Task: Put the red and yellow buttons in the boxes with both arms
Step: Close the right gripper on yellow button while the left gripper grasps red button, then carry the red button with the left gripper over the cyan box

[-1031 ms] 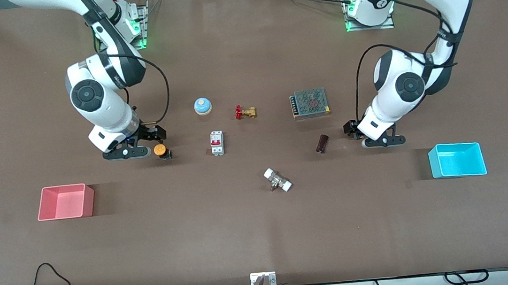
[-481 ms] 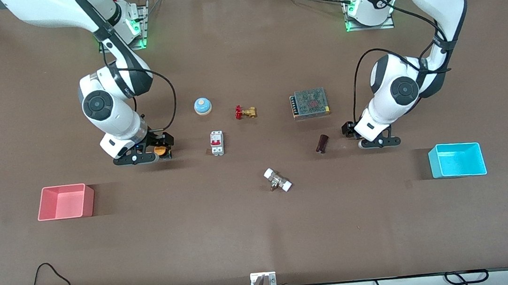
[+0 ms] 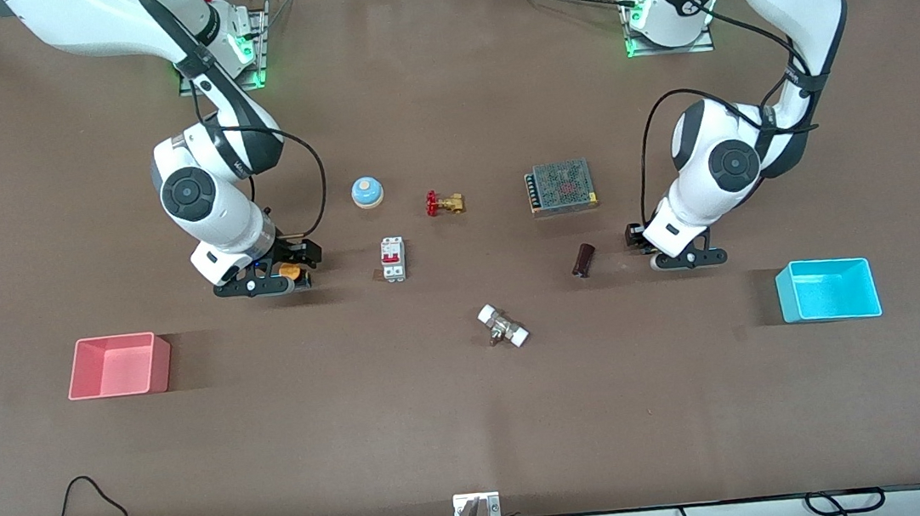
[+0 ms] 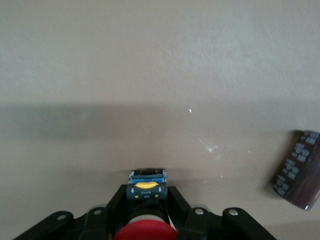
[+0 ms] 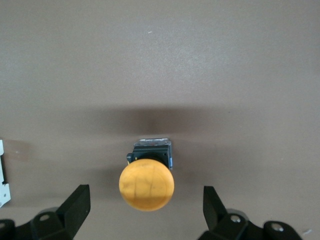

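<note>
Yellow button (image 5: 146, 186) sits between our right gripper's (image 5: 145, 210) spread fingers; red button (image 4: 145, 233) sits between the left gripper's (image 4: 145, 220) closed-in fingers.
Nearest the front camera we see the pink box (image 3: 119, 366) and cyan box (image 3: 827, 289), both without buttons. Farther up, the right gripper (image 3: 272, 276) is low around the yellow button (image 3: 289, 271), untouched, on the table; the left gripper (image 3: 668, 249) clamps the red one's black body at the table.
</note>
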